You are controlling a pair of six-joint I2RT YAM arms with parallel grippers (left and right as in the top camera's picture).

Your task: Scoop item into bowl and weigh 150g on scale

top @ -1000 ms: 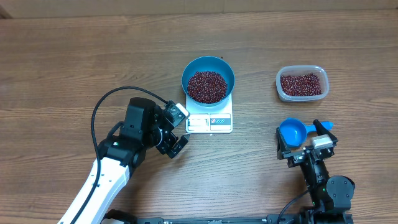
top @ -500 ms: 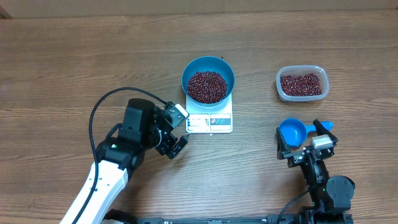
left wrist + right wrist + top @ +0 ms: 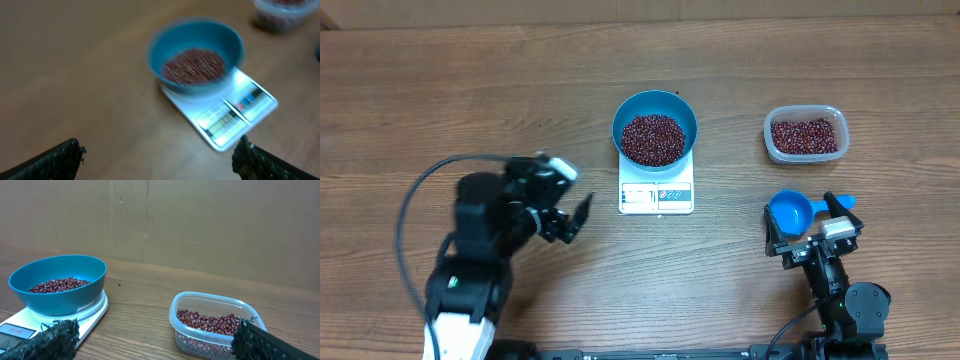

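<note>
The blue bowl (image 3: 687, 117) stands on the white scale (image 3: 656, 197) at the table's middle and holds a heap of dark red-brown beans (image 3: 653, 138). More beans lie in a clear tub (image 3: 805, 135) at the right. My left gripper (image 3: 574, 191) is open and empty, on the scale's left and apart from it. Its wrist view is blurred and shows the bowl (image 3: 200, 84) and scale (image 3: 235, 119) ahead of the open gripper (image 3: 157, 161). My right gripper (image 3: 810, 236) is open near the front edge, just in front of a blue scoop (image 3: 790, 211). The right wrist view holds the bowl (image 3: 62, 299) and tub (image 3: 215, 326).
The scoop lies on the table with its handle pointing right, between the tub and my right gripper. A black cable loops from the left arm (image 3: 470, 260) over the table's left side. A brown wall (image 3: 200, 225) rises behind the table.
My left arm has swung left and back from the scale's front left corner, its gripper still open. The right arm, bowl, scale and scoop have not moved.
</note>
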